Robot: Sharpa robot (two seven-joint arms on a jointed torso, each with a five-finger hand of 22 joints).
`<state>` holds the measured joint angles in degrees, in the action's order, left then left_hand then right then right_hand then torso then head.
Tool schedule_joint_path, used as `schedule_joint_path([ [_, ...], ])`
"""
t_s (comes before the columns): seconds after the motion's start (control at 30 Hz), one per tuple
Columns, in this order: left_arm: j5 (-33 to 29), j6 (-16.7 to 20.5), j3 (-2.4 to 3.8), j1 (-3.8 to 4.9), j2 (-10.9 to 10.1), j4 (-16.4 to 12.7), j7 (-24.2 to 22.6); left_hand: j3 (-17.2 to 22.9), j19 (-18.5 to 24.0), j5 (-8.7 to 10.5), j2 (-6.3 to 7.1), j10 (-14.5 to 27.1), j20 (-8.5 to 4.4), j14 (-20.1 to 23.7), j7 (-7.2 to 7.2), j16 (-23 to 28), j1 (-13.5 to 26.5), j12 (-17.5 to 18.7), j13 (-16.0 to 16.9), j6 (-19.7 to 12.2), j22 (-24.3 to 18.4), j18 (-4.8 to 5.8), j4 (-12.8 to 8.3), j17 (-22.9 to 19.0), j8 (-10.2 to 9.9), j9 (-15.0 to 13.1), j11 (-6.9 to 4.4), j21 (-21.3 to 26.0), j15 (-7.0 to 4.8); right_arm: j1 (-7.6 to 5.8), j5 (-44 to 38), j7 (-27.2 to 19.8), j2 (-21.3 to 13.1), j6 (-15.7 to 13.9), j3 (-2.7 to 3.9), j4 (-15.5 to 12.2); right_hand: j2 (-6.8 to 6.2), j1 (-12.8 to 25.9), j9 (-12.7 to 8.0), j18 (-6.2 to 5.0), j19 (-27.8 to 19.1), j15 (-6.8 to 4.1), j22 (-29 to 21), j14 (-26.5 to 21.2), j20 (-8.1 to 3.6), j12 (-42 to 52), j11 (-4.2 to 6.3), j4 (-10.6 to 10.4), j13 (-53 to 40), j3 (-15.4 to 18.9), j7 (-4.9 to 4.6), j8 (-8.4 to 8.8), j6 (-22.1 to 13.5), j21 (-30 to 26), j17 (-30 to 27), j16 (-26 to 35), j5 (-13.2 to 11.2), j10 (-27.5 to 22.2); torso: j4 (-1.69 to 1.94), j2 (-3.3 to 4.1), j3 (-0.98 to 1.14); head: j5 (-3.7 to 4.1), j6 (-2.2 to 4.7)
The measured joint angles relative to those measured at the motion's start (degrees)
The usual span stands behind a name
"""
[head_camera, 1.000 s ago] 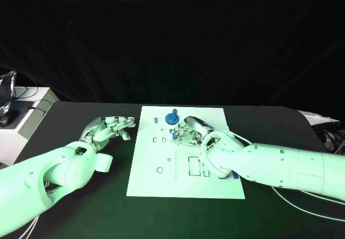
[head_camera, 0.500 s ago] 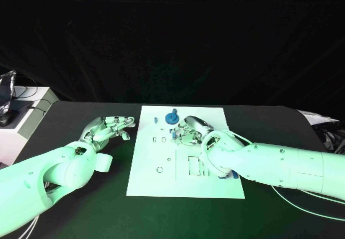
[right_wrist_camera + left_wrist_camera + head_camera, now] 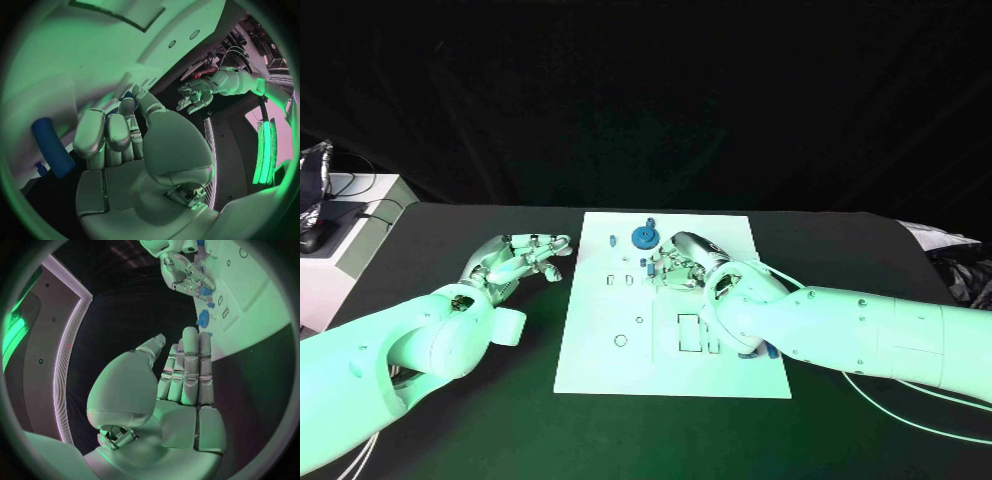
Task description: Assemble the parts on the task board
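One task board (image 3: 675, 375); two robot hands; at least three blue parts visible, others possibly hidden.

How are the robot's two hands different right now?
The left hand is over the black table, beside the task board; the right hand is over the board among the blue parts. The left hand holds nothing; the right hand's fingers curl around something blue. Both are silver.
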<state>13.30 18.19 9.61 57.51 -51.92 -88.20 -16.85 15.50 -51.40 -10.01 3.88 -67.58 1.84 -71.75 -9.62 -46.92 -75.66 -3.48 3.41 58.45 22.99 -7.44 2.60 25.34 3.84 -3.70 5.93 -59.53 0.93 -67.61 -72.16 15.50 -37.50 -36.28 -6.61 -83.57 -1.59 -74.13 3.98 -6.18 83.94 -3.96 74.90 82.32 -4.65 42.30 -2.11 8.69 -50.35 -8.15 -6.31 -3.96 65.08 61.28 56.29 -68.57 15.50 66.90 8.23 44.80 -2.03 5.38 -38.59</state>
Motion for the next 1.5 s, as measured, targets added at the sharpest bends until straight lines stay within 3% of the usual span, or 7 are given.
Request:
schedule_joint_path([
  [1.17, 0.0, -0.2, 0.0, -0.05, -0.1, 0.2, 0.2, -0.2, 0.2, 0.0, 0.0, 0.4, 0.2, 0.0, 0.0, 0.0, 0.0, 0.0, 0.0, 0.0, -0.3, 0.0, -0.2, 0.0, 0.0, 0.0, 0.01, -0.4, 0.0, 0.99, -0.3, -0.8, 0.5, -1.2, -0.01, 0.4, 0.24, -0.2, -0.1, -0.01, 0.0, -0.01, 0.0, 0.0, 0.04, -0.6, 1.01, 0.0, 0.4, 0.0, 0.12, 0.07, -0.7, 0.0, 0.2, -0.2, 0.0, -1.4, -0.03, -0.01, 0.03, -0.21, -0.57],
  [1.27, 0.0, -0.2, 0.0, -0.06, -0.1, 0.2, 0.2, -0.2, 0.2, 0.0, 0.0, 0.4, 0.2, 0.0, 0.0, 0.0, 0.0, 0.0, 0.0, 0.0, -0.3, 0.0, -0.2, 0.0, 0.0, 0.0, 0.01, -0.4, 0.0, 1.01, 0.0, -1.2, 0.4, -1.4, -0.02, 0.4, 0.23, -0.2, -0.1, -0.01, 0.0, -0.01, 0.0, 0.0, 0.04, -6.6, 1.24, 0.9, 5.8, -0.9, 0.08, 0.07, -0.7, -0.3, 0.0, -0.2, 0.0, -1.2, -0.05, -0.01, 0.03, -0.21, -0.55],
  [1.33, 0.0, -0.2, 0.0, -0.06, -0.1, 0.2, 0.2, -0.2, 0.2, 0.0, 0.0, 0.4, 0.2, 0.0, 0.0, 0.0, 0.0, 0.0, 0.0, 0.0, -0.3, 0.0, -0.2, 0.0, 0.0, 0.0, 0.01, -0.4, 0.0, 1.01, 0.2, -1.5, 0.4, -1.6, -0.02, 0.4, 0.22, -0.2, -0.2, -0.01, 0.0, -0.01, 0.0, 0.0, 0.04, -14.6, 1.86, 1.4, 14.4, -1.9, -0.13, 0.27, -0.4, -0.8, -0.3, 0.3, -0.2, 1.2, -0.07, -0.01, 0.03, -0.23, -0.55],
  [1.5, 0.0, -0.2, 0.0, -0.06, -0.1, 0.3, 0.2, -0.2, 0.2, 0.0, 0.0, 0.4, 0.2, 0.0, 0.0, 0.0, 0.0, 0.0, 0.0, 0.0, -0.3, 0.0, -0.2, 0.0, 0.0, 0.0, 0.01, -0.4, 0.0, 1.01, 0.8, -2.2, 0.4, -1.7, 0.0, 0.5, -0.03, 0.0, -0.3, 0.05, 0.0, 0.52, 0.0, 0.1, 0.08, -26.7, 1.05, 1.7, 28.3, -3.8, -0.65, 0.57, -0.2, -1.4, -0.8, 0.8, -0.3, 4.6, -0.07, -0.01, 0.02, -0.24, -0.55],
])
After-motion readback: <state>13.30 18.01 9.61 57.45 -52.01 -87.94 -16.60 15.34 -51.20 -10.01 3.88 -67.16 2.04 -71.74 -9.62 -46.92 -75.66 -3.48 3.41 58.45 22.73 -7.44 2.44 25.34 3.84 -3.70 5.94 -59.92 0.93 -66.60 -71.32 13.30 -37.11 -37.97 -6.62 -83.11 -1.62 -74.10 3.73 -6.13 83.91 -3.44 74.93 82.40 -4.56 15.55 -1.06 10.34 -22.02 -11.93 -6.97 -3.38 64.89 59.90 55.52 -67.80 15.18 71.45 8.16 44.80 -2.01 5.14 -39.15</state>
